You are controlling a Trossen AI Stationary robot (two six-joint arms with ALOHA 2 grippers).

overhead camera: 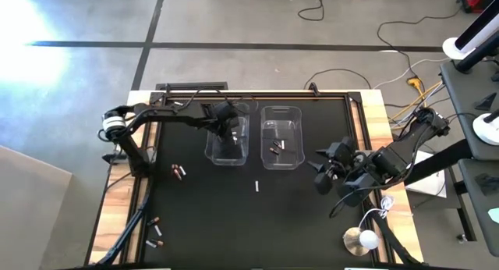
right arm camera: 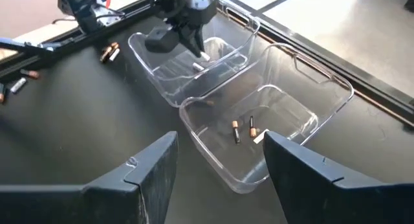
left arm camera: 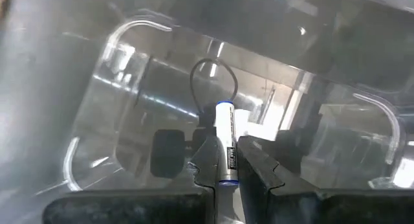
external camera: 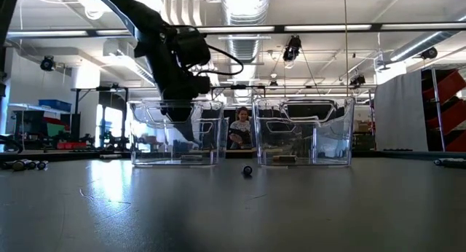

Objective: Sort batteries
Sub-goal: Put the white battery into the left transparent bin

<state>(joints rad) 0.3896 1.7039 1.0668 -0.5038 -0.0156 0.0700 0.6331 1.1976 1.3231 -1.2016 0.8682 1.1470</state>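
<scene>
My left gripper hangs over the left clear bin and is shut on a silvery-white battery. The right clear bin holds two dark batteries with copper ends and a pale one. One battery lies on the black mat in front of the bins; in the low view this battery shows end-on. More batteries lie left of the bins, and several others near the near-left corner. My right gripper is open, hovering right of the bins. My left gripper pinches the silvery-white battery between its two fingers by the battery's wrist-side half. The fingers lie along the battery and come from above, pointing down into the left bin. The battery is lifted clear, and its free end sticks out past the fingertips.
The two clear bins stand side by side at the table's far middle. Wooden table edges frame the black mat. Cables and a white round object lie at the near right. A person sits in the room behind the bins.
</scene>
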